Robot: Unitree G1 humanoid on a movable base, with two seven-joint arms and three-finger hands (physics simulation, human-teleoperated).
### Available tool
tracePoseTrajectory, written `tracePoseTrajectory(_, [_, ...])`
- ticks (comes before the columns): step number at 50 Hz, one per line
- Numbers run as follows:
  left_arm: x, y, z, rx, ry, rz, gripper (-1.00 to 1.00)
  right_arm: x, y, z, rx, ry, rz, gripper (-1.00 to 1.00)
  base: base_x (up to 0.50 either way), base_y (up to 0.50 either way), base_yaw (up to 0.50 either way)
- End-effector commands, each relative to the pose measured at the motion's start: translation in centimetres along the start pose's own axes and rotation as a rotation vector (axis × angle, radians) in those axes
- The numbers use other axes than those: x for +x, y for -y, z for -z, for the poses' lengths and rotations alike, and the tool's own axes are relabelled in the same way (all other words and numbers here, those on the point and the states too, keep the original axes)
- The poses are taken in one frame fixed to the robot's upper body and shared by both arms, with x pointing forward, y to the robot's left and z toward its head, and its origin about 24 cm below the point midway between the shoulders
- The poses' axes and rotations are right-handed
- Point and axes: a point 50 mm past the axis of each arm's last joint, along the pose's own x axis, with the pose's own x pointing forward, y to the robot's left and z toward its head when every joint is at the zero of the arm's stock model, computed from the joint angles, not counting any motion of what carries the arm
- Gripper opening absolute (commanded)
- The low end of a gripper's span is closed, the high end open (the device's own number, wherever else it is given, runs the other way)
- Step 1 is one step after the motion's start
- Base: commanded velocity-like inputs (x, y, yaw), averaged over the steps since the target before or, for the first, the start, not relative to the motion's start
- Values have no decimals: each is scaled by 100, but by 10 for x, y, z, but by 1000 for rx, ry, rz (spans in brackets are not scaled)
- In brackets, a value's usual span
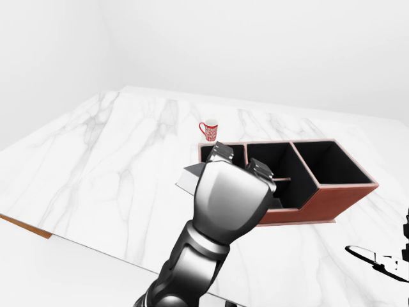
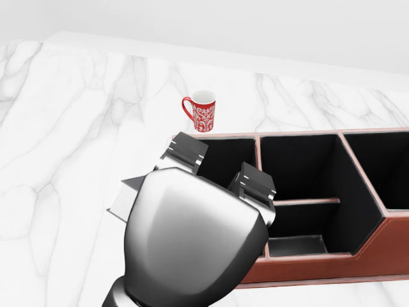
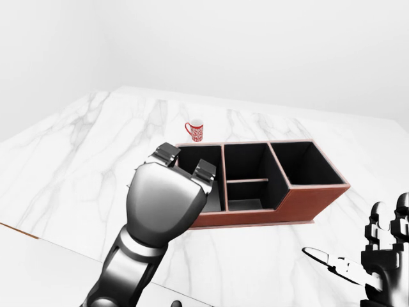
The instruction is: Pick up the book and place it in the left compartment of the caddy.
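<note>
My left hand [image 2: 220, 169] reaches in from the bottom and hovers over the left end of the brown caddy [image 2: 319, 268], which has a black inside. Its fingers are curled round a thin grey-white book [image 2: 126, 197]. Only a corner of the book sticks out to the left of the palm; the rest is hidden by the hand. The fingertips [image 2: 186, 151] stand over the left compartment [image 2: 225, 160]. My right hand [image 3: 385, 246] is low at the right edge of the right-eye view, fingers open and empty, away from the caddy.
A red patterned mug [image 2: 202, 112] stands on the marble table [image 1: 108, 160] just above the caddy's left end. The caddy's middle compartment [image 2: 300, 169] has a cross divider. The flat black-and-white shape [image 3: 332, 262] at the lower right is the thumb of my right hand.
</note>
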Motion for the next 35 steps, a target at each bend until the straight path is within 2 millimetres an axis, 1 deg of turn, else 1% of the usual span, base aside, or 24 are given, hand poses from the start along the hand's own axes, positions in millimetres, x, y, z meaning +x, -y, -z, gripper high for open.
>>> tracePoseTrajectory(1, [1,-7,1,7,-3,-57,-100,0,0,0,0,-1,0,100,0,0,0])
tracePoseTrajectory(17, [1,-6,1,6,-1,-53,-100,0,0,1,0,-1,-1,100,0,0,0])
tracePoseTrajectory(24, [7,-5,-8,25,61,-36,-100,0,0,1,-1,-3,1,100,0,0,0])
tracePoseTrajectory(35, [11,13,-31,65,184,38,-100,1,0,2,-4,-3,0,100,0,0,0])
